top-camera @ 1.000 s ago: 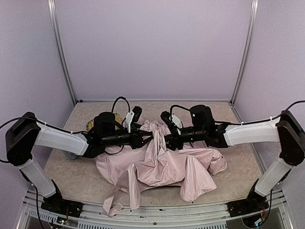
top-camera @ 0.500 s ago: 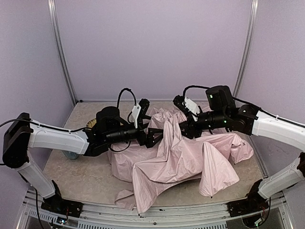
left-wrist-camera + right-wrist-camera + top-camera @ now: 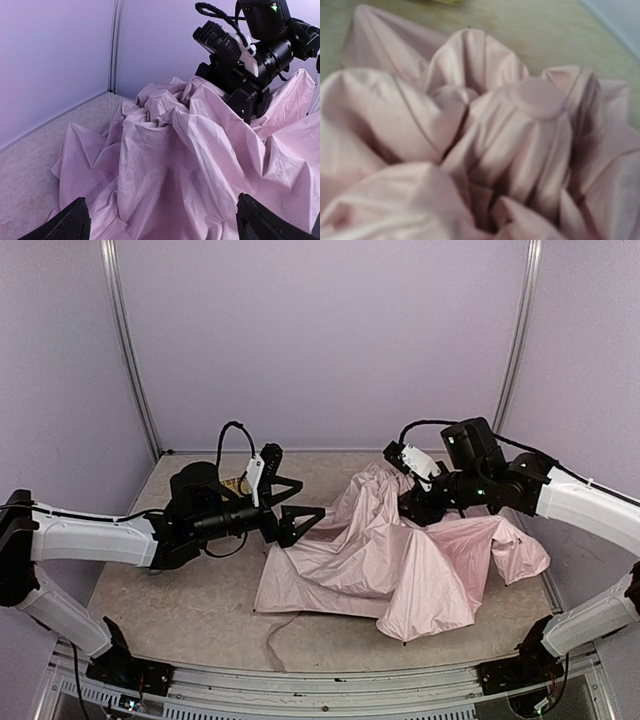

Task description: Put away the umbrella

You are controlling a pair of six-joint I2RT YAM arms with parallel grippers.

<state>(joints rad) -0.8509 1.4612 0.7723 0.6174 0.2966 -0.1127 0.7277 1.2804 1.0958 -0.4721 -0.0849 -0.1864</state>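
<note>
Left hand gapes apart beside the pale pink umbrella; right hand clamps its bunched fabric.

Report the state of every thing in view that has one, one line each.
umbrella: fabric loose and crumpled, lying on the table, not wrapped up.
left gripper: open, holding nothing, next to the fabric.
right gripper: tips buried in bunched-up fabric, gripping it.
</note>
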